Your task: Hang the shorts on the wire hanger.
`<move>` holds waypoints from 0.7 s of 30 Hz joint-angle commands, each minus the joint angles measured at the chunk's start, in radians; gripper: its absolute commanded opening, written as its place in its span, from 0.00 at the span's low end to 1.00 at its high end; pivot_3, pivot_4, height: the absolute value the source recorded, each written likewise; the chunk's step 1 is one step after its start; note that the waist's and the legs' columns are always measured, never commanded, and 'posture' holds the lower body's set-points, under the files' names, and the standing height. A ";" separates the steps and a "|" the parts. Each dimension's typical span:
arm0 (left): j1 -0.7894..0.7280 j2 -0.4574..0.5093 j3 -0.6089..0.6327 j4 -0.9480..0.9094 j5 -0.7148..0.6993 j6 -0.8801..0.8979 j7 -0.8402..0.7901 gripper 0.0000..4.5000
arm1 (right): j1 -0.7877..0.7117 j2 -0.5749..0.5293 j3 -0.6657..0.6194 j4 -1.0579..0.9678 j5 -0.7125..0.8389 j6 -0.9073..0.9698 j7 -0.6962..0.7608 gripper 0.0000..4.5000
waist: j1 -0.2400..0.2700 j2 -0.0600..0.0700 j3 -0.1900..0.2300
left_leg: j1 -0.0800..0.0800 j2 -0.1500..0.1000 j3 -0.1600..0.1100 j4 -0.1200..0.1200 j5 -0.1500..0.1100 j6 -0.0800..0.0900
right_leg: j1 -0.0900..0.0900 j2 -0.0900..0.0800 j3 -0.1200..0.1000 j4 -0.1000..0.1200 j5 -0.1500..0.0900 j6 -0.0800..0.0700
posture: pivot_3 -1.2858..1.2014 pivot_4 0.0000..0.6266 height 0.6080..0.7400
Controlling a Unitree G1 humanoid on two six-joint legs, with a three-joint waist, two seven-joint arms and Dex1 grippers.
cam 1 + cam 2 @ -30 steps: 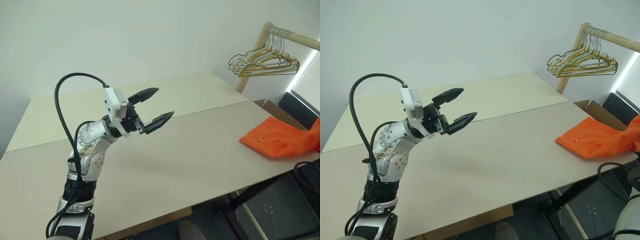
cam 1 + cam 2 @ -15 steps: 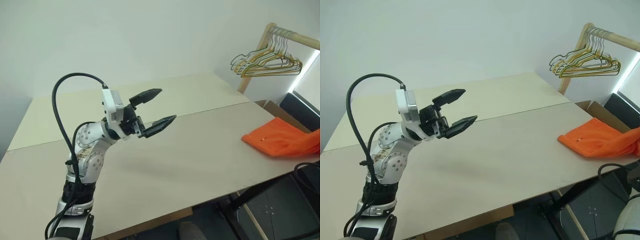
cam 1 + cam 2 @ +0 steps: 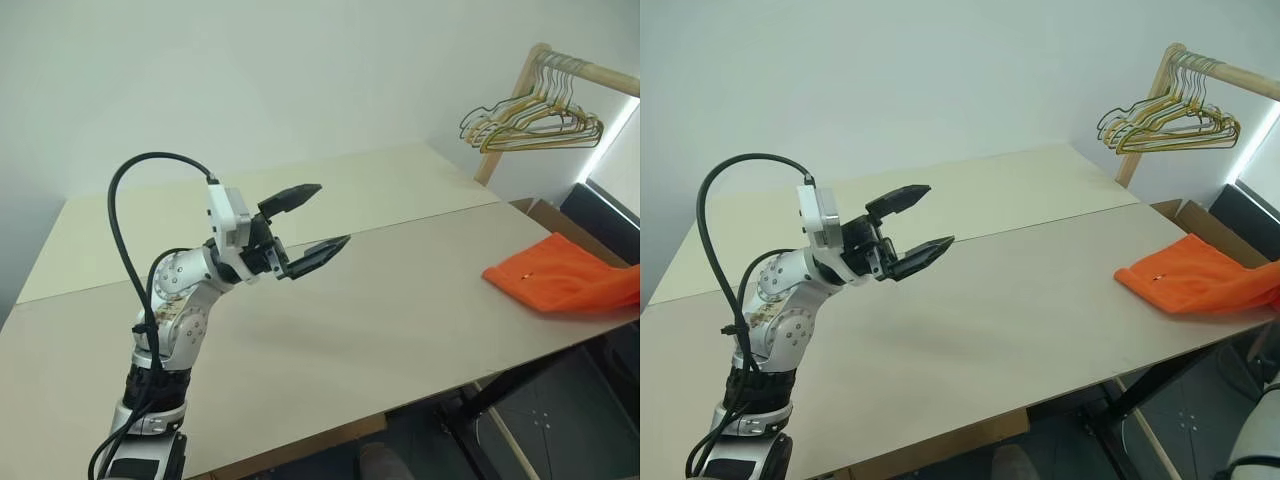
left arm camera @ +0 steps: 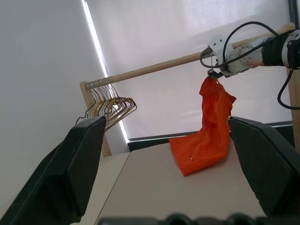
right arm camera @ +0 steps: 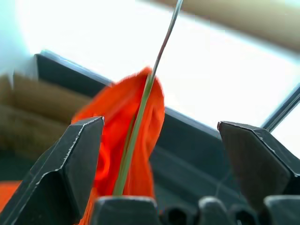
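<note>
Both grippers, left (image 3: 316, 218) and right (image 4: 214, 73), gape empty, so back yours off gently from the hanger (image 5: 140, 108) where the shorts (image 5: 133, 140) drape just ahead.

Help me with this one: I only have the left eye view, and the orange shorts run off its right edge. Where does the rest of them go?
Observer: In the left wrist view the shorts go up from the table as a hanging strip, reaching the right gripper beside the wooden rail.
Operator: Is that gripper clamped on them?
Observer: No. The right wrist view shows its fingers spread wide, with nothing between them.
Operator: And the wire hanger?
Observer: The wire hanger shows there as a thin grey-green wire crossing the bunched cloth. The shorts hang from it.
</note>
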 commanded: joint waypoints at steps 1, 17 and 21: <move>-0.012 0.007 0.006 -0.023 -0.003 -0.020 0.000 1.00 | -0.025 0.026 0.036 -0.100 -0.033 -0.139 0.006 0.99 | -0.002 0.000 0.000 | 0.000 0.000 0.000 0.000 0.000 0.000 | 0.000 0.000 0.000 0.000 0.000 0.000 | 0.46 0.00 1.00; 0.080 0.099 0.090 -0.119 -0.002 0.011 0.075 1.00 | 0.177 0.296 0.207 -0.648 0.016 -0.320 0.568 0.99 | 0.051 0.001 0.000 | 0.010 0.002 0.001 0.000 0.001 -0.002 | 0.001 0.001 0.000 0.004 0.001 0.000 | 0.53 0.00 1.00; 0.144 0.155 0.138 -0.165 -0.009 0.029 0.099 1.00 | 0.267 0.361 0.294 -0.796 0.003 -0.310 0.730 0.99 | 0.093 0.000 0.000 | 0.011 0.002 0.000 0.000 0.002 -0.003 | -0.001 0.001 -0.001 0.008 0.000 -0.001 | 0.55 0.00 1.00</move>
